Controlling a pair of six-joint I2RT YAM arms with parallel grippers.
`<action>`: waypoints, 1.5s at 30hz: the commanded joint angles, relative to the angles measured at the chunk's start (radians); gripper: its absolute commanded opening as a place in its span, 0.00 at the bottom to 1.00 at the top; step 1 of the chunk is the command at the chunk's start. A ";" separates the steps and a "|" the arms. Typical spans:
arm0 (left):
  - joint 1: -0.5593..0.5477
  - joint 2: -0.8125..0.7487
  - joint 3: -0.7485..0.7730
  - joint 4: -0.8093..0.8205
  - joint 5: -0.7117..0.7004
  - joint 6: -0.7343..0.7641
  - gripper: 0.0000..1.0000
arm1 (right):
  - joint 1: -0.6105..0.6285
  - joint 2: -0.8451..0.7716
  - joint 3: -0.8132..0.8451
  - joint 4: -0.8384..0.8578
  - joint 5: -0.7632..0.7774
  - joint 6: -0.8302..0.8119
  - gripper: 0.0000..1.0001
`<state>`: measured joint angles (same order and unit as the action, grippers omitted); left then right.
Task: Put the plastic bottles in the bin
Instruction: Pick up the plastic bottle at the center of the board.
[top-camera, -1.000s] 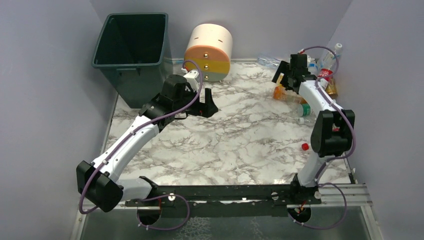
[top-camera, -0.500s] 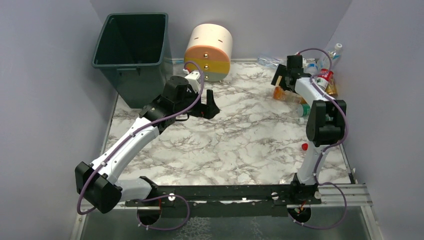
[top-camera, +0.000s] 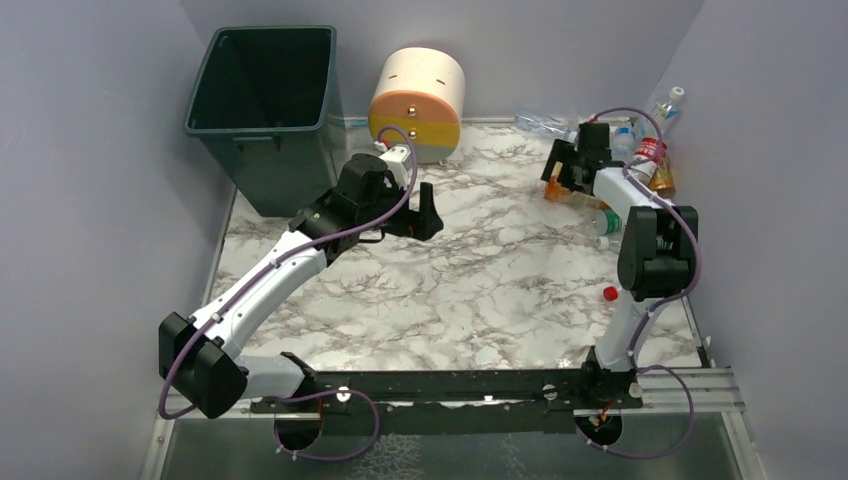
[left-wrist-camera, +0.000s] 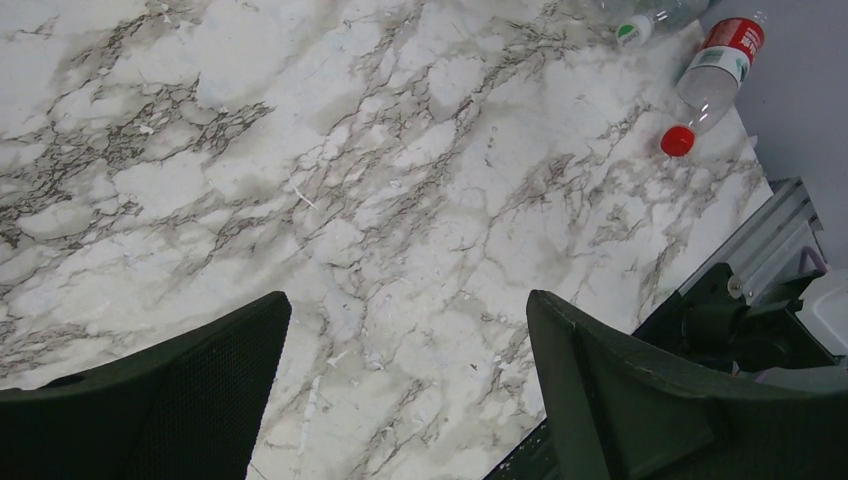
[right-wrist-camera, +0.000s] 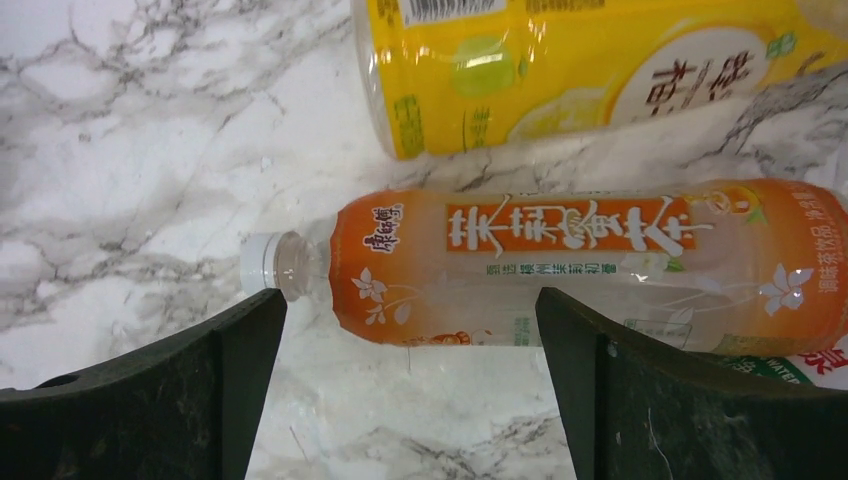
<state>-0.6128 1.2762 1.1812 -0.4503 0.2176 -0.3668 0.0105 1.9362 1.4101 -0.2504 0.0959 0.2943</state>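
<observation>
Looking down the right wrist camera, I see the right gripper (right-wrist-camera: 405, 330) with its jaws spread wide and gripping nothing. It hangs over an orange-labelled bottle (right-wrist-camera: 600, 265) lying on its side on the marble table (right-wrist-camera: 120, 150), white cap toward 9 o'clock by one finger. A yellow bottle (right-wrist-camera: 600, 60) lies just beside it at 12 o'clock. The left gripper (top-camera: 425, 212) hangs spread and empty over mid-table. The bin (top-camera: 262, 150) stands at the table's 11 o'clock corner, and the other bottles (top-camera: 650, 152) are heaped at 1 o'clock.

place: robot lab cell | cues: plain lilac walls (top-camera: 90, 200); marble-print tabletop (top-camera: 480, 290); bolted mounting rail (top-camera: 450, 385)
</observation>
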 joint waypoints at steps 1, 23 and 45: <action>-0.010 0.016 0.004 0.040 -0.021 -0.014 0.93 | 0.006 -0.032 -0.134 -0.017 -0.167 0.017 0.98; -0.053 0.035 0.004 0.063 -0.039 -0.030 0.93 | 0.045 -0.074 0.044 -0.066 0.024 -0.017 1.00; -0.062 0.024 0.013 0.031 -0.061 -0.027 0.99 | -0.011 0.006 -0.127 -0.003 -0.032 0.032 1.00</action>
<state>-0.6693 1.3125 1.1812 -0.4141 0.1730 -0.3962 -0.0044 2.0228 1.3762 -0.2871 0.1226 0.3058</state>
